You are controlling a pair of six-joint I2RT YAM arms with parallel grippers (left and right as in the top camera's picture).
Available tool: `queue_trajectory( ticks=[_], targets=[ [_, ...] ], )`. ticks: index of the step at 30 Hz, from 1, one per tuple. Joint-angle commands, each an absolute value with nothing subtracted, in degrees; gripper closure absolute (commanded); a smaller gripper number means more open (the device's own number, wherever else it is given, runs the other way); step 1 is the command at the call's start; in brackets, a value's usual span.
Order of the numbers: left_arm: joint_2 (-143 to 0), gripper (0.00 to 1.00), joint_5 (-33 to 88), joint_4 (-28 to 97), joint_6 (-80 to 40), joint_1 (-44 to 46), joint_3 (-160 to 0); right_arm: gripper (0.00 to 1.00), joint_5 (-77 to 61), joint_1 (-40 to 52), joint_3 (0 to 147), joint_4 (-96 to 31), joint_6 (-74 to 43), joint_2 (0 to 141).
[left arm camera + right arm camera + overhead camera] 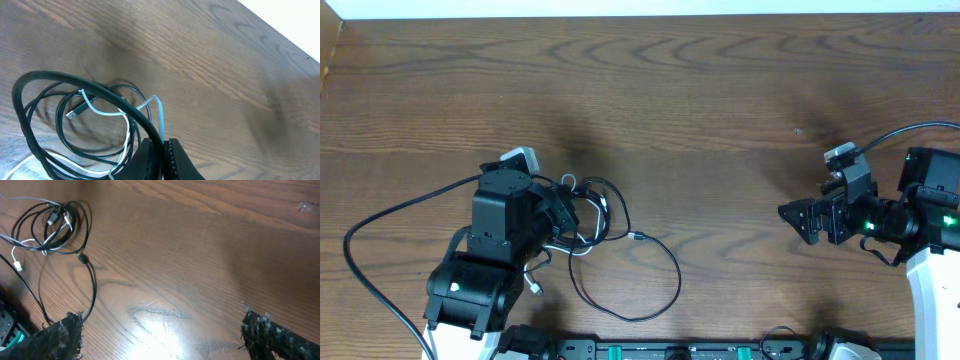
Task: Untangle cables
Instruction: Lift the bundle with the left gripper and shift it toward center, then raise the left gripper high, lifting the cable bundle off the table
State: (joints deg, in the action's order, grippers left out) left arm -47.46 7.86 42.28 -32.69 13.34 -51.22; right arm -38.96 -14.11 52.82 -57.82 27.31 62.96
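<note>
**Left claw pinches the white cable; right claw stands open**

The left gripper (161, 146) is closed, and in the left wrist view the white cable (107, 113) goes up in a small loop and comes down between its two fingers, so it seems to hold this cable. The black cable (677, 272) lies in several coils just beside that gripper, mixed with the white one, and one long loop of it spreads over the table (670, 90) toward the front edge. A small plug end (71, 114) lies inside the coils. The right gripper (161, 321) is wide open and holds nothing. It is raised over bare wood, well apart from the cables.
</note>
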Motion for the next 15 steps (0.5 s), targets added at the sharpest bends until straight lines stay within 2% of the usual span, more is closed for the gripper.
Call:
queue_trajectory(
  ticks=[1, 6, 9, 10, 11, 15],
  targets=[
    [-47.1, 0.92, 8.4, 42.6, -31.5, 13.5, -51.0, 0.01, -39.4, -13.7, 53.5, -57.9, 27.9, 63.0],
    [-47.1, 0.91, 8.4, 42.7, -31.5, 13.5, -51.0, 0.01, -39.4, -13.7, 53.5, -57.9, 27.9, 63.0],
    [-47.1, 0.86, 8.4, 43.3, -31.5, 13.5, -51.0, 0.01, -39.4, -13.7, 53.5, -57.9, 27.9, 63.0],
    [-47.1, 0.86, 8.4, 43.4, -31.5, 13.5, -51.0, 0.01, -39.4, -13.7, 53.5, -57.9, 27.9, 63.0],
    [-47.1, 0.92, 8.3, 43.5, -31.5, 13.5, -51.0, 0.01, -39.4, -13.7, 53.5, -57.9, 27.9, 63.0],
    [-47.1, 0.92, 8.3, 43.5, -30.4, 13.5, -51.0, 0.01, -39.4, -13.7, 53.5, -57.9, 27.9, 63.0]
  ],
)
